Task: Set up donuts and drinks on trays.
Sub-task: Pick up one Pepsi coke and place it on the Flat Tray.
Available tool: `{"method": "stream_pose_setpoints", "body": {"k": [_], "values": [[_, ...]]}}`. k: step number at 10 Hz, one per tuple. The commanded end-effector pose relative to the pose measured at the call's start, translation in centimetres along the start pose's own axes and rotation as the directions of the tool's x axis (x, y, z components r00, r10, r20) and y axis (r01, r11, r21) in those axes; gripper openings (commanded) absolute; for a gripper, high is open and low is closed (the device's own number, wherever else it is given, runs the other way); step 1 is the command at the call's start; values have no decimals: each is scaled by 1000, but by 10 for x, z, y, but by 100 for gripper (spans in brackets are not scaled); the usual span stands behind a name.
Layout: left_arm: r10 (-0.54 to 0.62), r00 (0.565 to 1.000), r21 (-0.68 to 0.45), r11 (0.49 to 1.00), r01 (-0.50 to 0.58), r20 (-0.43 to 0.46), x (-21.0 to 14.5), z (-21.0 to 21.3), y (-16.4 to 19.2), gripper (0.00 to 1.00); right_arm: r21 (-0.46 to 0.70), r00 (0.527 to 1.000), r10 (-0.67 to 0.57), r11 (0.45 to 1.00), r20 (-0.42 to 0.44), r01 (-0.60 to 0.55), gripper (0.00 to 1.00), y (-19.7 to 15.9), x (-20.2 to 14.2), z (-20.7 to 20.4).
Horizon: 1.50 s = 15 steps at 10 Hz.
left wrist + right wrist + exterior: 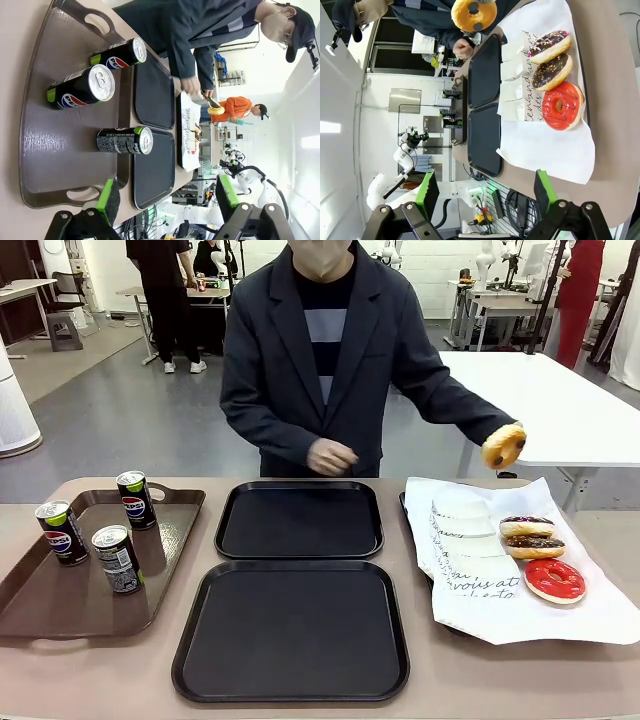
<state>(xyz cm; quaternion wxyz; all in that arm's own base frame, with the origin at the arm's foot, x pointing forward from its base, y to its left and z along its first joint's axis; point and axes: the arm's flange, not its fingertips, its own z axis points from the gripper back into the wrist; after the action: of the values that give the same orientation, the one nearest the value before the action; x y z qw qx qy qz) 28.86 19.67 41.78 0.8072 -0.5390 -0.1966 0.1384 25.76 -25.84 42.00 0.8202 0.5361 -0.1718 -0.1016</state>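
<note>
Two black trays lie in the table's middle, a far one (299, 519) and a near one (292, 630), both bare. Three drinks, dark Pepsi cans (118, 558), stand on a brown tray (60, 600) at the left. Two chocolate donuts (531, 538) and a red donut (554, 580) rest on white paper at the right. The person's hand holds a golden donut (503, 446) in the air above that paper. My left gripper (167, 197) is open above the brown tray's end, short of the cans (125, 140). My right gripper (485, 192) is open, off the paper's edge, short of the red donut (562, 105).
White printed paper (480, 610) with several white sleeves (465, 530) covers the right side. The brown tray (60, 150) has handle cut-outs. The person stands at the far edge, their other hand over the far tray. A white table stands behind at the right.
</note>
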Motion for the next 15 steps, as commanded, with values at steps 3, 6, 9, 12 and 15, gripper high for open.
{"method": "stream_pose_setpoints", "body": {"k": [3, 6, 9, 12, 15], "values": [[-6, 1000, -17, 1000, 6, 6, 1, 1, 0, 100, 15, 1000, 14, 1000, 7, -14, 100, 1, 0, 1], [-80, 997, 88, 993, 81, -10, 0, -7, -28, 100, 15, 1000, 14, 1000, 7, -14, 100, 1, 0, 1], [-236, 964, 396, 879, 265, -122, 7, -49, -117, 100, 15, 1000, 14, 1000, 7, -14, 100, 1, 0, 1], [-197, 925, 657, 657, 370, -324, 6, -124, -153, 100, 15, 1000, 14, 1000, 7, -14, 100, 1, 0, 1], [-225, 883, 757, 455, 470, -412, -24, -202, -147, 100, 15, 1000, 14, 1000, 7, -14, 100, 1, 0, 1]]}}
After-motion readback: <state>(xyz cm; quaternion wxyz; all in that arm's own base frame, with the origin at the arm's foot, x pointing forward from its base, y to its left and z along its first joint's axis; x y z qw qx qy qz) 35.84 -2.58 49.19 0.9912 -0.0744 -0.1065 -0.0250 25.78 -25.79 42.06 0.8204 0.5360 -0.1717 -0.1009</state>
